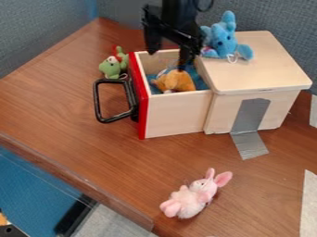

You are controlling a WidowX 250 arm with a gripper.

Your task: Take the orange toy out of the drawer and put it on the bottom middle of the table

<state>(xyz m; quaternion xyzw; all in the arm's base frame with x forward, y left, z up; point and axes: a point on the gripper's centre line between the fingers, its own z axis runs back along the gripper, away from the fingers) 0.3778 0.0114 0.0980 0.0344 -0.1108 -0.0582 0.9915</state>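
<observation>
The drawer is open at twelve o'clock, the orange toy inside. The gripper is spread; lifting and placing aren't done.

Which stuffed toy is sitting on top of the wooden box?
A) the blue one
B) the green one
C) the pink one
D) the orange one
A: the blue toy sits on the box's lid, while the orange toy is down in the open drawer.
</observation>
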